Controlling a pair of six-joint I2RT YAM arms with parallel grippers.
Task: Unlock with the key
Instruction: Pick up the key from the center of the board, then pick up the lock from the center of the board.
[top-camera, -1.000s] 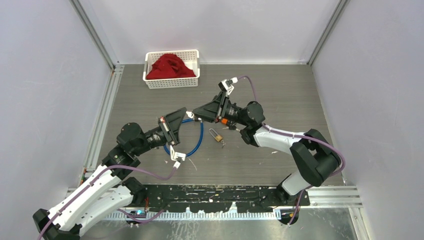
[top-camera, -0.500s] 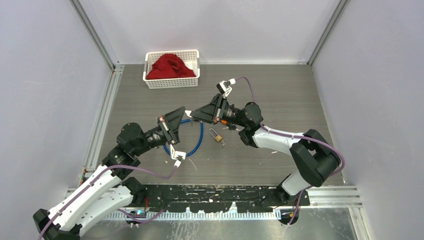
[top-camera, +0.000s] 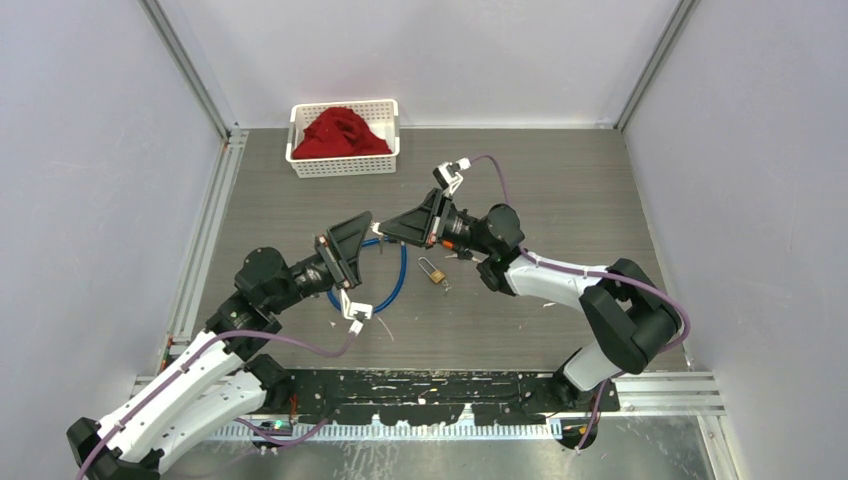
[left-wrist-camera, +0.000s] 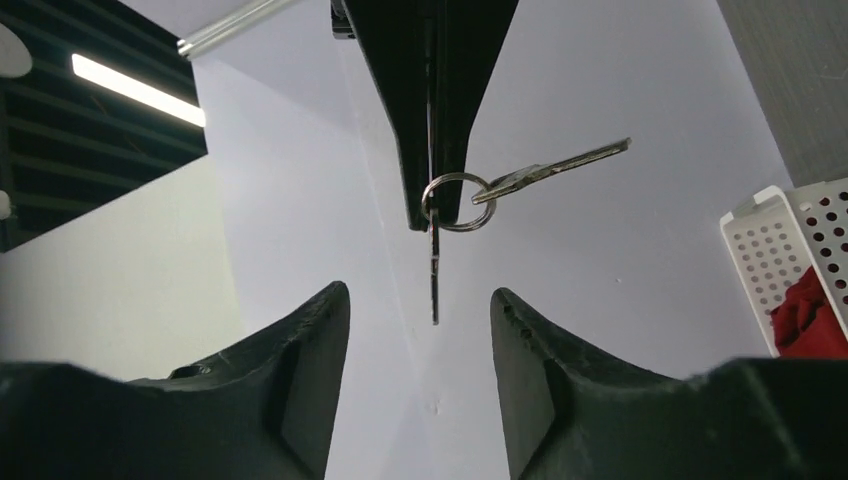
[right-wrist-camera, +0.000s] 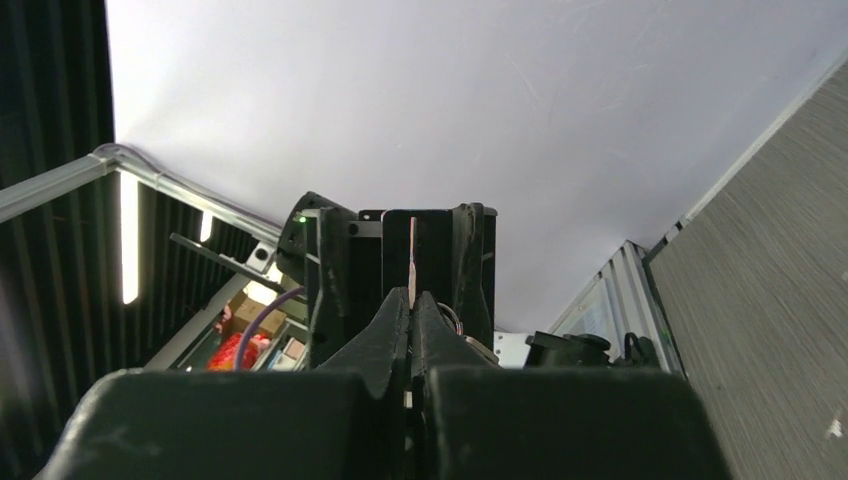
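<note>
Keys (left-wrist-camera: 558, 167) are pinched in the air by the right gripper (left-wrist-camera: 435, 210); the left gripper (left-wrist-camera: 420, 300) is spread wide. Little is held, so they may be dropped away from the padlock (top-camera: 432, 270) on the worktop (top-camera: 600, 200).

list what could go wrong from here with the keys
1. The right gripper pinches the key only at its fingertips, so it may twist or slip on insertion.
2. The second key juts sideways off the ring and could snag the open left gripper.
3. The padlock lies unheld on the table and may slide.
</note>
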